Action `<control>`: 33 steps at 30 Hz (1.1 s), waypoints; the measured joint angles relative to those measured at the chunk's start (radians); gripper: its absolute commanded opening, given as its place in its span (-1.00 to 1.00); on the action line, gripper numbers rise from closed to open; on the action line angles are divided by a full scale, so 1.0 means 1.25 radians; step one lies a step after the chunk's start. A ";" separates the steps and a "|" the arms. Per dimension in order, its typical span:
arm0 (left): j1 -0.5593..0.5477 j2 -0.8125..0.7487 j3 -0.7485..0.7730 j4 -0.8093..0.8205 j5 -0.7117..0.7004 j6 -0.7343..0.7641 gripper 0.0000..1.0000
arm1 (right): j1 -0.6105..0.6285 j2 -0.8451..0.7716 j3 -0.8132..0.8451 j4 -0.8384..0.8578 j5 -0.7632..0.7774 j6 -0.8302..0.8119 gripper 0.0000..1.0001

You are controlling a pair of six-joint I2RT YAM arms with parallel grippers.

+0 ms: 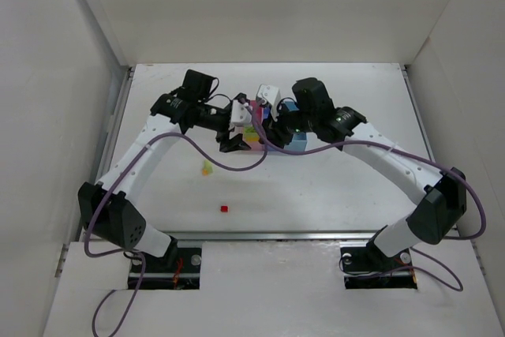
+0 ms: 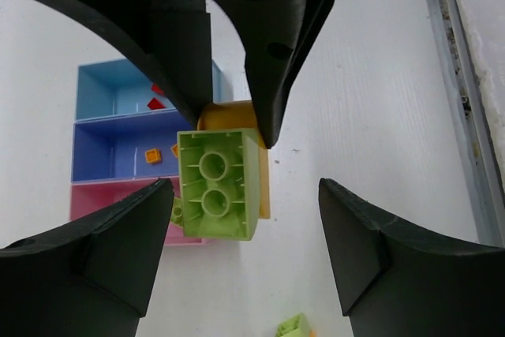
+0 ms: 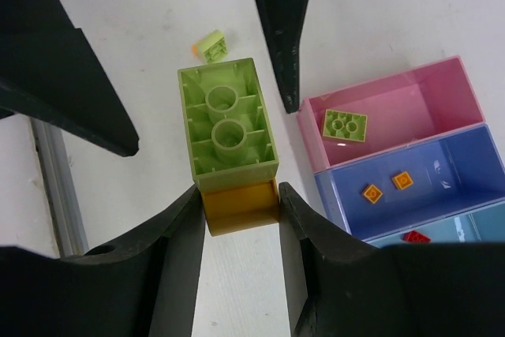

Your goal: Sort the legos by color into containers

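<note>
While the right gripper (image 3: 241, 193) pinches the orange brick (image 3: 241, 211), the left gripper (image 2: 245, 230), jaws spread, flanks the green brick (image 2: 219, 185), seemingly to split them

Robot manipulation cell in a lab

A plain white table (image 1: 316, 187) sat boxed in by blank white panels (image 1: 47, 76) at the left, back and right, with a metal rail (image 1: 300, 235) along its near edge. Two white-and-black robot arms, the left arm (image 1: 130, 167) and the right arm (image 1: 394, 165), were bolted to dark base plates (image 1: 166, 266) on a shelf in front of it, and purple cables (image 1: 229, 169) looped off them. The props were test items rather than household goods: small toy bricks (image 1: 224, 208) and a pastel three-bin tray (image 3: 410, 116). Cameras rode on both wrists.
</note>
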 measured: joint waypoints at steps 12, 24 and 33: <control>-0.004 0.020 0.039 -0.019 0.048 -0.059 -0.18 | 0.016 0.000 0.000 -0.001 0.002 0.000 -1.00; -0.008 0.024 0.040 -0.011 0.033 -0.088 -1.00 | 0.016 -0.001 -0.003 -0.006 -0.001 0.001 -1.00; 0.004 0.025 0.039 0.015 0.011 -0.190 -1.00 | 0.016 -0.014 -0.041 0.042 -0.003 0.008 -1.00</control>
